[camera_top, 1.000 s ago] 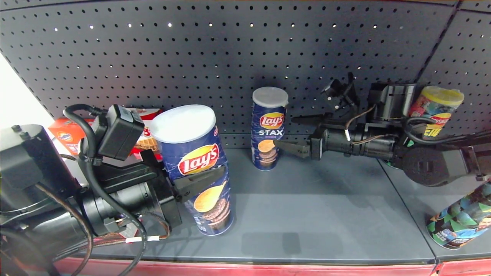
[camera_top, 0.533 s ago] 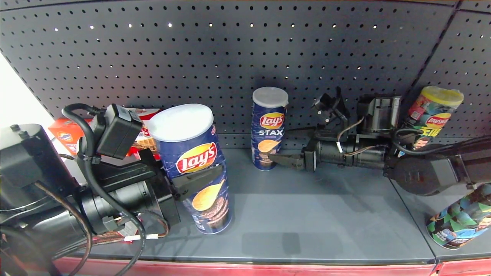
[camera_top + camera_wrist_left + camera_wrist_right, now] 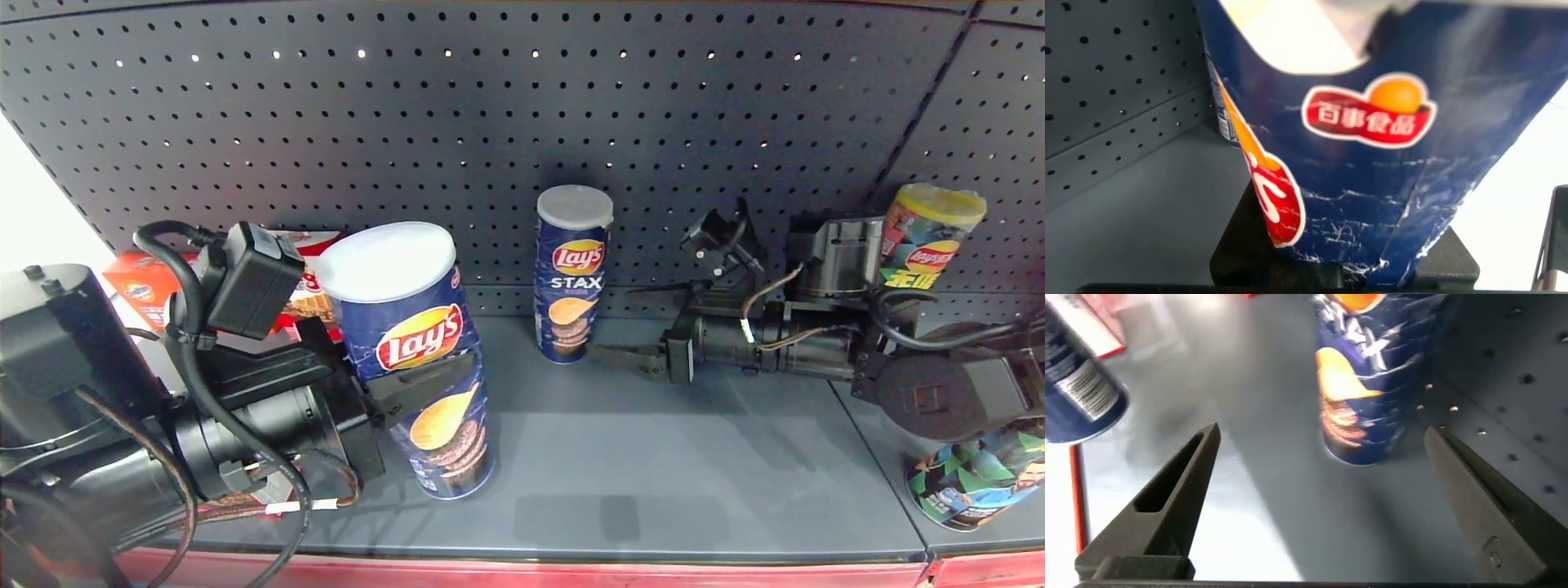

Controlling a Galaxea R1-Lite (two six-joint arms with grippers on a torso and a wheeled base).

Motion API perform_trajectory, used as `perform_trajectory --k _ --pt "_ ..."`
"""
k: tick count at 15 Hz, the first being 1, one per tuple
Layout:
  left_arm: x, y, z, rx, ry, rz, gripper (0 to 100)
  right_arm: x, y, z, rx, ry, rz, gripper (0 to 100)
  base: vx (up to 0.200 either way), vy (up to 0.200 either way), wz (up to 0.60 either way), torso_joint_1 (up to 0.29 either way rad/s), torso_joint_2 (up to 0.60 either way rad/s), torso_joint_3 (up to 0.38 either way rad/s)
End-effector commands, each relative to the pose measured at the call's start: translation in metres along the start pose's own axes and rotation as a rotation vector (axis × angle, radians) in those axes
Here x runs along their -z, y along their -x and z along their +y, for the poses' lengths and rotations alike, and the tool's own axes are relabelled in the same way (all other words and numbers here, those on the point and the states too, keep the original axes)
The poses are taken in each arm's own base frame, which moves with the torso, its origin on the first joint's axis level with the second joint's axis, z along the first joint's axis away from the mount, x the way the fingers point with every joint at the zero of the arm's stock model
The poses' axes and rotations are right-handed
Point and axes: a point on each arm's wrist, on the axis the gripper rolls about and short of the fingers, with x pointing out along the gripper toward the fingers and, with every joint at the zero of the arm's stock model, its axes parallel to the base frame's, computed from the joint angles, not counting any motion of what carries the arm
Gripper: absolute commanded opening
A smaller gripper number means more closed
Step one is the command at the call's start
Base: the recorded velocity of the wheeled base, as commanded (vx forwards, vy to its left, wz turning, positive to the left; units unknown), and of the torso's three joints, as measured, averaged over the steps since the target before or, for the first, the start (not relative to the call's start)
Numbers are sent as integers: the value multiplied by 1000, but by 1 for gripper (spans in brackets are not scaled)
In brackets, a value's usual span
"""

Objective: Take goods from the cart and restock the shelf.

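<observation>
A tall blue chip can point(image 3: 408, 351) with a white lid leans slightly near the shelf's front left, and my left gripper point(image 3: 424, 380) is shut on its middle. The left wrist view has that can point(image 3: 1372, 163) close up between the dark pads of the left gripper point(image 3: 1347, 261). A second, slimmer blue can point(image 3: 571, 273) stands upright at the back against the pegboard. Just right of it and apart from it, my right gripper point(image 3: 624, 325) is open and points at it. Seen from the right wrist, this can point(image 3: 1372, 384) stands beyond the spread right gripper point(image 3: 1323, 437).
Red and orange boxes point(image 3: 147, 282) sit at the back left behind my left arm. A yellow-lidded can point(image 3: 931, 237) stands at the back right, and a colourful can point(image 3: 980, 474) at the front right. The grey shelf point(image 3: 653, 474) ends in a red front edge.
My right gripper dipped and edged left up to the back can, then drew back to the right, still open. The left gripper and its can have barely moved.
</observation>
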Motion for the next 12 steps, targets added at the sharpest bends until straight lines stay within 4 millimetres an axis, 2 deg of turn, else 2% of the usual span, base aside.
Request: perform_trajectory --k 1,4,6,10,12 --pt "1 0 0 -1 1 2 0 -1 -5 -8 12 6 -11 100 0 0 0 0 0 0" --pt "2 -1 1 -1 5 9 0 -2 -28 -20 15 18 -30 100 0 0 0 0 0 0" --pt "3 -3 1 -1 5 10 0 0 -36 -21 8 19 -31 100 0 0 0 0 0 0" --pt "4 -6 3 -1 8 16 0 6 -54 -13 -33 15 -23 100 0 0 0 0 0 0" --pt "4 -6 3 -1 8 17 0 7 -54 -10 -39 13 -18 100 0 0 0 0 0 0"
